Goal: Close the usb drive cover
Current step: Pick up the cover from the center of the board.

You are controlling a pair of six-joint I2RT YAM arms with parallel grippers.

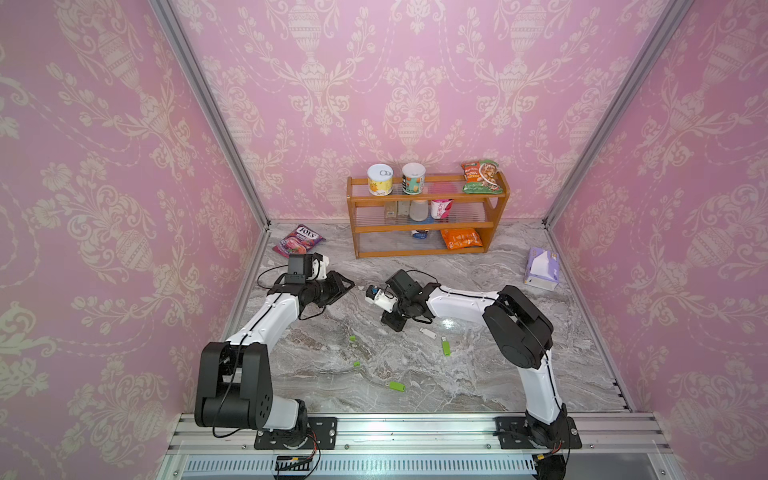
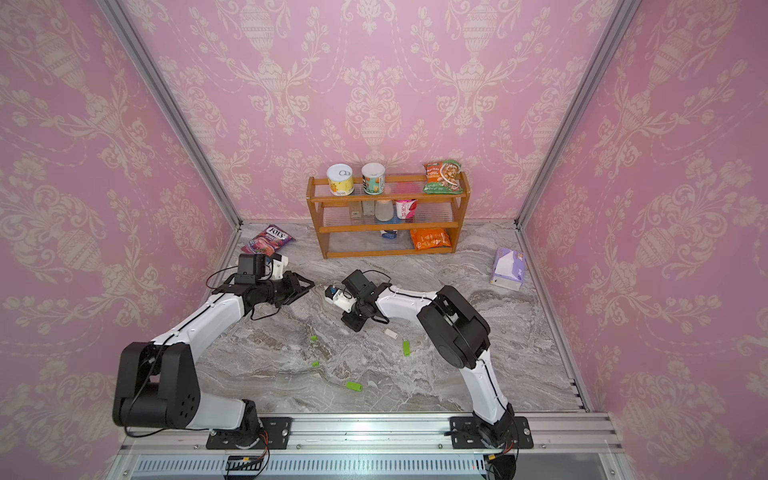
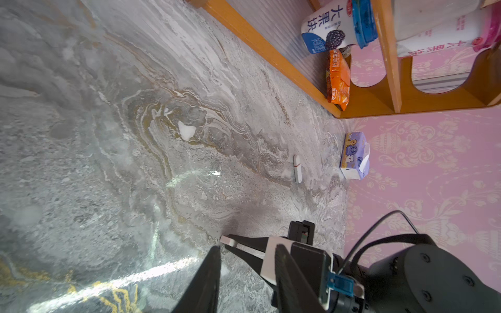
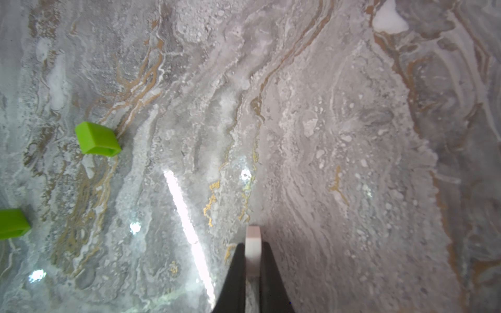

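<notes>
Nearest to the rail that carries the arms, a green usb drive (image 1: 397, 387) lies flat on the grey marble counter (image 1: 498, 374), and its metal plug is bare at one end. A little farther, a small green cover (image 1: 356, 364) lies alone. After it comes a second green usb drive (image 1: 446, 347) on the right arm's side, and a second green cover (image 1: 352, 338) on the left arm's side. None of these four touch each other.

Just beyond the second green usb drive lies the white usb drive (image 1: 428, 333), flat on the counter near the right forearm. Its end toward the left arm seems to be bare metal, but it is too small to be sure.

Past it, the two pincers are close together over the middle of the counter. The right pincer (image 4: 253, 245) is closed on a small white cover (image 4: 253, 233), which sticks out a little beyond the fingertips and is apart from the white usb drive. The left pincer (image 1: 348, 286) stands partly open, with nothing between its fingers.

At the far side, a purple candy bag (image 1: 298, 242) lies on the left and a tissue pack (image 1: 542, 269) on the right. Between them a wooden shelf (image 1: 424, 227) stands against the back wall and carries cans, cups and snack bags.
</notes>
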